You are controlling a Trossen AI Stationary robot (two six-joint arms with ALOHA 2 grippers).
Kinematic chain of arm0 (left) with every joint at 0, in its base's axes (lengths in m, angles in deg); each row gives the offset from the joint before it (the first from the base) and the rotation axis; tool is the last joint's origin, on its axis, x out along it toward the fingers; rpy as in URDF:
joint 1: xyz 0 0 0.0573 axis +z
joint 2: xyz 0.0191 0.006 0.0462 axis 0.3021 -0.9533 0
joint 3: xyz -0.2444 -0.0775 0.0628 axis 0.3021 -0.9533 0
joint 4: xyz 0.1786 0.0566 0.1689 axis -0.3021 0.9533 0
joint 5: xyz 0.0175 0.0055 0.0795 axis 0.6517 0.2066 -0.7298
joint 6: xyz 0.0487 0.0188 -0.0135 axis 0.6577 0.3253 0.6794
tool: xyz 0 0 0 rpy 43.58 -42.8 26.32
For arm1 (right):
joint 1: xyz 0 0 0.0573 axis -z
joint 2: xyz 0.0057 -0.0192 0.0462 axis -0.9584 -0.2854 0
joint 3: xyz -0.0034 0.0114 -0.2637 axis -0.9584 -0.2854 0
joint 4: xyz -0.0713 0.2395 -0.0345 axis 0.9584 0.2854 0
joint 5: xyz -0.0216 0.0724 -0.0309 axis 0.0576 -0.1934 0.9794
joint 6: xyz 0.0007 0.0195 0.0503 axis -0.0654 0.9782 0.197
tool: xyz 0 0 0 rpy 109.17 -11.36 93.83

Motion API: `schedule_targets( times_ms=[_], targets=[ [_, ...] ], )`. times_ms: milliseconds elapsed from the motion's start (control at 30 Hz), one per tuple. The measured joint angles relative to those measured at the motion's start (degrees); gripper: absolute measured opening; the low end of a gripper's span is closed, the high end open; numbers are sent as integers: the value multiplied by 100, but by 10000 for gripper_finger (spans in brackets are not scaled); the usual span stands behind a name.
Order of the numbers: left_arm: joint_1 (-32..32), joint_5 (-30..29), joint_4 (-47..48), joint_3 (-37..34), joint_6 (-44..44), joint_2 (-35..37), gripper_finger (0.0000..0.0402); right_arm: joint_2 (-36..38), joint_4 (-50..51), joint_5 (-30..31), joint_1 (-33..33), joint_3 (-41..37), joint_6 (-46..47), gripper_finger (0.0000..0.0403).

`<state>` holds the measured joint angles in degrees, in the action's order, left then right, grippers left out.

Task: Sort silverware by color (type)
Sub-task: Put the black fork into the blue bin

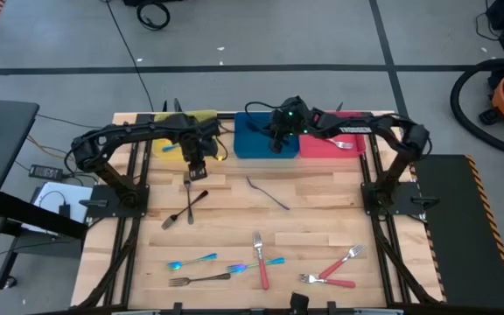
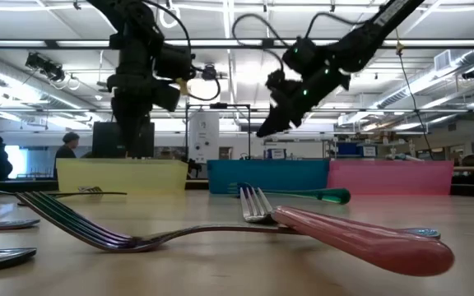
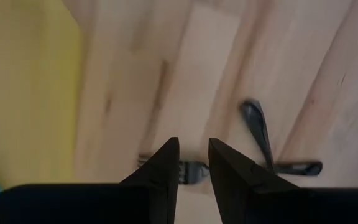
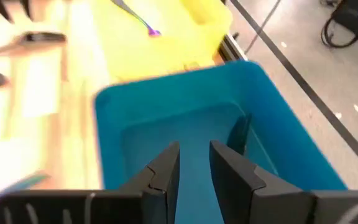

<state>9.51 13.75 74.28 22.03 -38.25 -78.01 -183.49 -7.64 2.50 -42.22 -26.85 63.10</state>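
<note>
Right hand [image 1: 277, 140] hovers open above dark utensil [image 4: 238, 134] in blue tray [image 1: 245, 144].

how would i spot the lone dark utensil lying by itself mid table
Start at the blue tray on the table's far edge. Just in front of it, on bare wood, lies a slim dark utensil, angled diagonally. Unlike the crossed dark pair to its left, it touches nothing.
</note>
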Motion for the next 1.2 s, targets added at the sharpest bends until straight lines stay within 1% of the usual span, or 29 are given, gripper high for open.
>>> schedule_targets(
  times_ms=[233, 433, 700, 867, 1067, 1200],
  targets=[
    [-357, 4, -5, -299, -783, 0, 86, 821, 560, -7, -203, 0, -12, 96],
    [-884, 9, -127, -579, -1534, 0, 86, 1250, 1094, -4, -247, 0, -15, 96],
    [-1598, 12, -447, -958, -2310, 0, 86, 1281, 1233, 4, -247, 0, -24, 96],
    [-1944, 4, -571, -1030, -2729, 0, 86, 1201, 1270, 14, -258, -3, -39, 95],
    [-2216, 4, -696, -1054, -3149, 0, 86, 1185, 1292, 48, -278, -2, -39, 95],
    [-2293, 3, -1070, -1301, -3365, 2, 86, 1185, 1352, 46, -303, -2, -39, 95]
  ],
)
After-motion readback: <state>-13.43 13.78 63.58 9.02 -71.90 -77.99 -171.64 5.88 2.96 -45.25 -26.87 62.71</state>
